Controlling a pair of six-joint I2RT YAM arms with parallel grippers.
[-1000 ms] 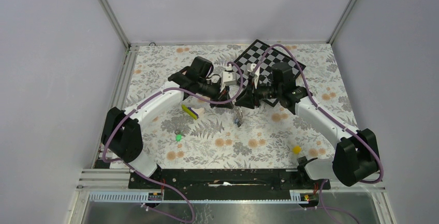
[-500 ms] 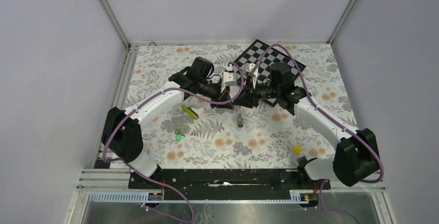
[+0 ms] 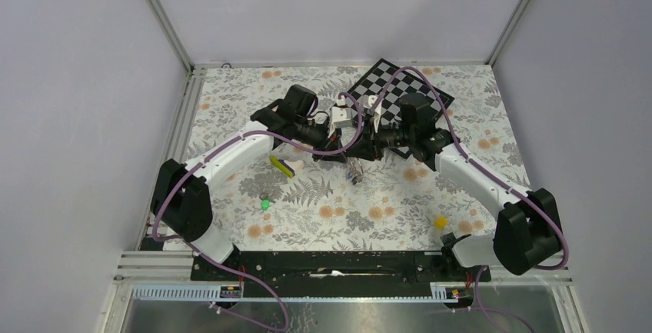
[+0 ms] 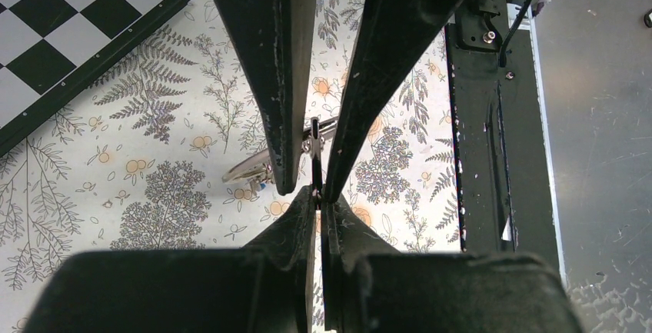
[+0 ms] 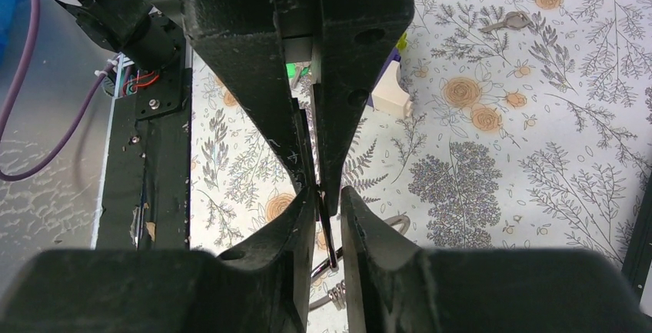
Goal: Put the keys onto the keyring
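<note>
Top view: finds left gripper (image 3: 345, 151) and right gripper (image 3: 367, 148) nose to nose above the middle of the floral table (image 3: 477, 187), with the keyring (image 3: 354, 170) dangling just below the meeting point, small metal bits hanging on it, too tiny to sort out. Spots a green key (image 3: 265, 204) lying well apart on the left arm's side, closer to the bases than the wedge block (image 3: 283, 165). Left wrist view: shows the left jaws pressed together on a thin dark strip (image 4: 315, 156), key blade or ring seen edge-on, cannot tell which; shows the opposing right fingers (image 4: 286, 87) a sliver apart on either side of that strip. Right wrist view: confirms a narrow gap between the right jaws, strip standing inside it, contact unclear; catches the keyring's silver wire curving just beneath. Judging by looks: light, stiff, springy wire, slick bare metal, prone to swivel in a pinch; best taken flat across the rim, away from the split end; keys best taken by the plastic heads, blade left free to thread.
</note>
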